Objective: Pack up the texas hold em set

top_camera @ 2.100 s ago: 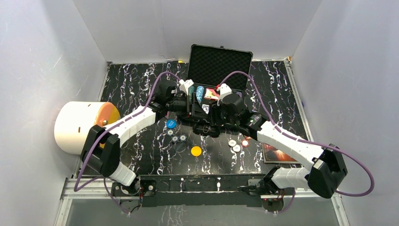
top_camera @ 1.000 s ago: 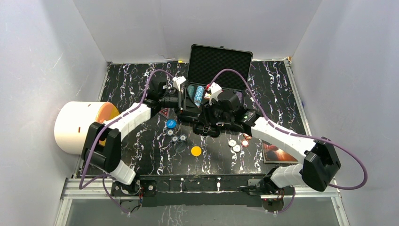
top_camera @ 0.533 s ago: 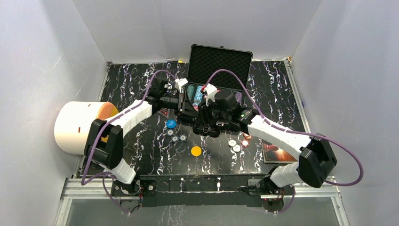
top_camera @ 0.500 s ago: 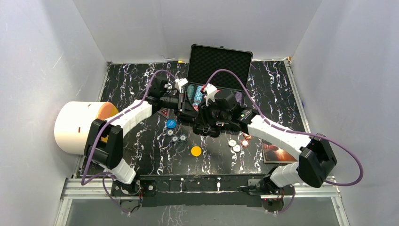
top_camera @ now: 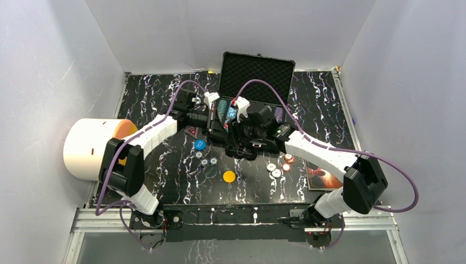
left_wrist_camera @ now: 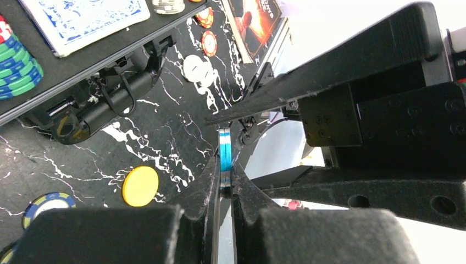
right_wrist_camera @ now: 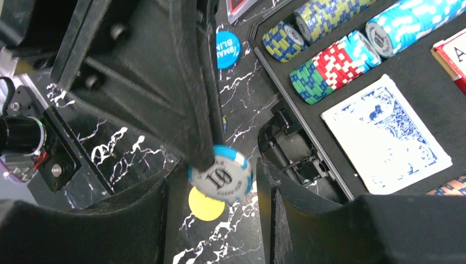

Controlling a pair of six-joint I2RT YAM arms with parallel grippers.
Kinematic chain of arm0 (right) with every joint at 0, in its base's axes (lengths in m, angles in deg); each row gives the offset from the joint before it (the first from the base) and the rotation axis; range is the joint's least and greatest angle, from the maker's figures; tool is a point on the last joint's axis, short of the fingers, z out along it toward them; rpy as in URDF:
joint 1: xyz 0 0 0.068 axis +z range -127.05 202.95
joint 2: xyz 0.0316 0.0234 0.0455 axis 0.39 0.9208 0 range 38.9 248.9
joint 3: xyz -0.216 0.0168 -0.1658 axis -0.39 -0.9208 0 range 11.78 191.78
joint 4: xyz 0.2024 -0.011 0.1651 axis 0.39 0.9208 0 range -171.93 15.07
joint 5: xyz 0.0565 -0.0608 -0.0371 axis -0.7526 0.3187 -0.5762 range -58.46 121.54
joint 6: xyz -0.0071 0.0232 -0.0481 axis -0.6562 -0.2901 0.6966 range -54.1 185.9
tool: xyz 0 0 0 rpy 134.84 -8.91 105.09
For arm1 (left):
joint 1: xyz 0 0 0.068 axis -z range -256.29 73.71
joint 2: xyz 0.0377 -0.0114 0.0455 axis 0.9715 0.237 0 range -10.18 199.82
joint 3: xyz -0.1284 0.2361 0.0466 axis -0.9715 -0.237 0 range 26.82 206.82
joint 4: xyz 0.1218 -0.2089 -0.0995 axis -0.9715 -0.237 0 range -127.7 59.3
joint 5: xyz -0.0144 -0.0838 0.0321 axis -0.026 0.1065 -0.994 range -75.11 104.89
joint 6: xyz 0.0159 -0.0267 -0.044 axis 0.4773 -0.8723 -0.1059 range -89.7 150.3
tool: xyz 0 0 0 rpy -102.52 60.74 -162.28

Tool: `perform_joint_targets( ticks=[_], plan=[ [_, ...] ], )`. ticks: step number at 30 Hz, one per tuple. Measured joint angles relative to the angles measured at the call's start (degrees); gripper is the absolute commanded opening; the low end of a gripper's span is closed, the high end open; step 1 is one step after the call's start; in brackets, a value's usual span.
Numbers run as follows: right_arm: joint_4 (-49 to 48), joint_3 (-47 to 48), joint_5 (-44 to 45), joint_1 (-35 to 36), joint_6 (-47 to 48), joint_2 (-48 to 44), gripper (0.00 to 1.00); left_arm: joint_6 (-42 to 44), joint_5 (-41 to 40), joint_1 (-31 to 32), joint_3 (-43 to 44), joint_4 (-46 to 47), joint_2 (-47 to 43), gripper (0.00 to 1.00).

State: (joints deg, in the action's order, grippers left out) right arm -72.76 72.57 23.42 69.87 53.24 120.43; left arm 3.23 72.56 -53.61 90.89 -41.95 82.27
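A light blue and white poker chip (right_wrist_camera: 221, 175) marked 10 hangs over the table in front of the open black case (top_camera: 257, 71). My left gripper (left_wrist_camera: 225, 176) is shut on its edge; the left wrist view shows the chip (left_wrist_camera: 225, 157) edge-on between the pads. My right gripper (right_wrist_camera: 214, 181) stands open, a finger on each side of the chip with gaps showing. In the top view the two grippers meet at the case's left part (top_camera: 225, 117). The case tray holds chip rows (right_wrist_camera: 329, 60) and a blue deck (right_wrist_camera: 384, 135). A yellow disc (top_camera: 228, 176) lies on the table.
Loose chips lie on the marble table: a blue one (top_camera: 199, 144), white ones (top_camera: 273, 169) and red ones (top_camera: 287, 159). A dark book (top_camera: 324, 179) lies at the right. A big white cylinder (top_camera: 90, 148) lies on its side at the left edge.
My left gripper's jaws have closed onto the chip. The right gripper's jaws have widened a little. Both grippers have drifted left and towards the back.
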Motion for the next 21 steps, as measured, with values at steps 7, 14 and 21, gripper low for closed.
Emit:
perform_joint_targets(
  ticks=[7,14,21],
  plan=[
    [-0.3,1.6,-0.3,-1.7,-2.3,1.3,0.89,4.5,-0.9,0.8,2.6,-0.8,0.0,0.00],
    [-0.3,1.6,-3.3,-8.2,-4.7,-0.1,0.90,14.2,-6.3,0.8,6.1,-0.5,0.3,0.00],
    [-2.3,-0.8,-6.7,-19.0,-7.9,-6.4,0.89,33.8,-11.3,0.9,6.1,3.4,1.8,0.00]
  ],
)
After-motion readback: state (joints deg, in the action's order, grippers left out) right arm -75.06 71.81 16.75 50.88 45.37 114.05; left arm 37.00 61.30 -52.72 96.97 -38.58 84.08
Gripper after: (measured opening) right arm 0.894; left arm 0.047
